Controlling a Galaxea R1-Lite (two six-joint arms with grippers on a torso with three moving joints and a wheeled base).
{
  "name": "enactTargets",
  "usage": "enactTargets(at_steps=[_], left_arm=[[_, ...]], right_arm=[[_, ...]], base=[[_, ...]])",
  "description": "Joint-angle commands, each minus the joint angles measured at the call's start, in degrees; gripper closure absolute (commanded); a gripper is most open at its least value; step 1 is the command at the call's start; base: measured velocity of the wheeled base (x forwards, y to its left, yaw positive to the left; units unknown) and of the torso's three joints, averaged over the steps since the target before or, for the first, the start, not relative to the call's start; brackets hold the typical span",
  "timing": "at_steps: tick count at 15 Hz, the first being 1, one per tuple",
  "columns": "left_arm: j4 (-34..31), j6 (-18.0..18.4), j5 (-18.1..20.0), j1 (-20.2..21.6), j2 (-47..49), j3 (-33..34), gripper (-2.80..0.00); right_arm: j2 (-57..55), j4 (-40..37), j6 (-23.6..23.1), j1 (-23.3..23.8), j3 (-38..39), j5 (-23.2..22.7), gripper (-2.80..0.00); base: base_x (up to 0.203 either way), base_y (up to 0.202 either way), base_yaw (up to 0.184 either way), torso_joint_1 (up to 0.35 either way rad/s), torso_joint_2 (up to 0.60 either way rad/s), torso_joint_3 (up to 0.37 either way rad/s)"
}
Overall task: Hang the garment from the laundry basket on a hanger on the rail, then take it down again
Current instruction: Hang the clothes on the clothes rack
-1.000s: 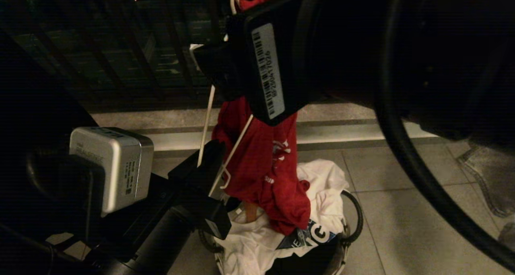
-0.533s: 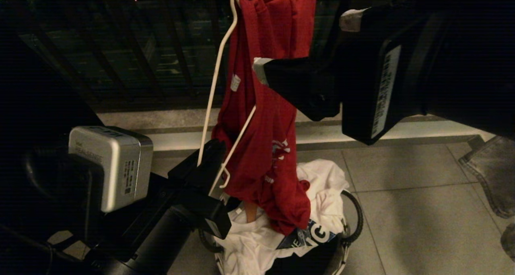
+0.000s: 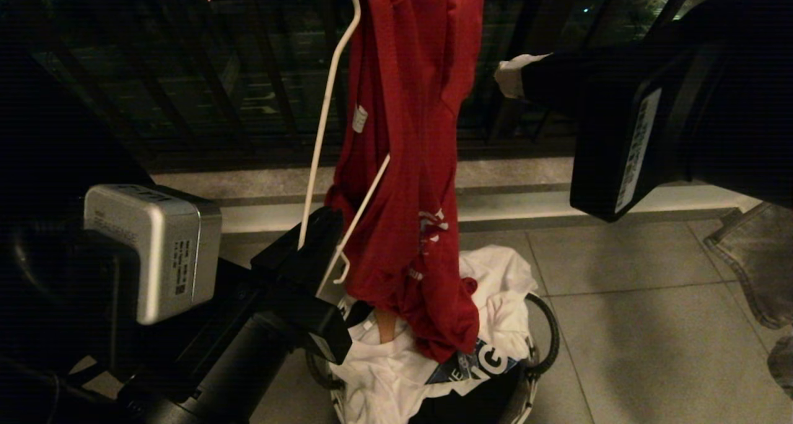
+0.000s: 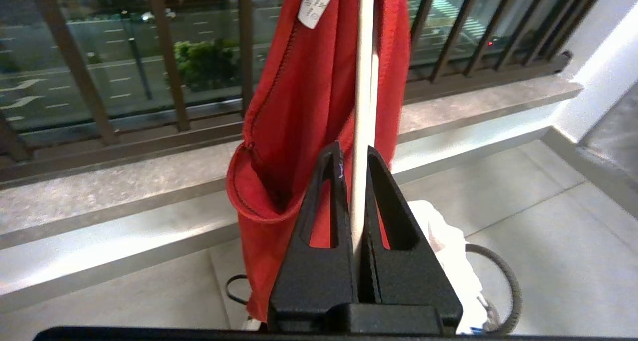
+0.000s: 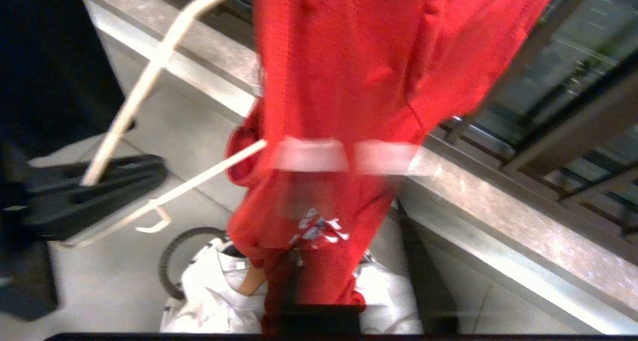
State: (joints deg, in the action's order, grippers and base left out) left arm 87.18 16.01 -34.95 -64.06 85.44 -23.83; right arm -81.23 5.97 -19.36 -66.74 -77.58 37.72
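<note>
While your left gripper (image 3: 310, 250), low and left of centre, stays clamped on the hanger (image 3: 322, 132), watch the garment (image 3: 409, 163): bunched on one side, it may slide off into the laundry basket (image 3: 548, 337). It hangs centre frame, red, crumpled. Your right gripper (image 3: 511, 77), upper right, is closed, empty.

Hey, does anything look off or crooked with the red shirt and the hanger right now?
Yes. The red T-shirt is bunched along one side of the white wire hanger instead of spread over both shoulders, and its hem droops onto the clothes in the laundry basket. The left gripper clamps the hanger's bare wire.
</note>
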Motion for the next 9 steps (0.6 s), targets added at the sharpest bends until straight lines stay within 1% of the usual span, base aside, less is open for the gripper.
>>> enactTargets(at_steps=[1, 5, 9], left_arm=[[0.5, 0.2, -0.2, -0.8, -0.6, 0.0, 0.0], [0.5, 0.2, -0.2, -1.9, -1.3, -0.1, 0.0], [0.5, -0.2, -0.7, -3.5, -1.9, -0.1, 0.0]], right_arm=[[0.0, 0.1, -0.1, 1.0, 0.3, 0.2, 0.0], [0.0, -0.2, -0.4, 2.5, 0.1, 0.2, 0.0], [0.1, -3.2, -0.6, 5.0, -2.0, -0.1, 0.0]], base=[[0.0, 0.0, 0.0, 0.0, 0.0, 0.0], [0.0, 0.0, 0.0, 0.0, 0.0, 0.0], [0.0, 0.0, 0.0, 0.0, 0.0, 0.0]])
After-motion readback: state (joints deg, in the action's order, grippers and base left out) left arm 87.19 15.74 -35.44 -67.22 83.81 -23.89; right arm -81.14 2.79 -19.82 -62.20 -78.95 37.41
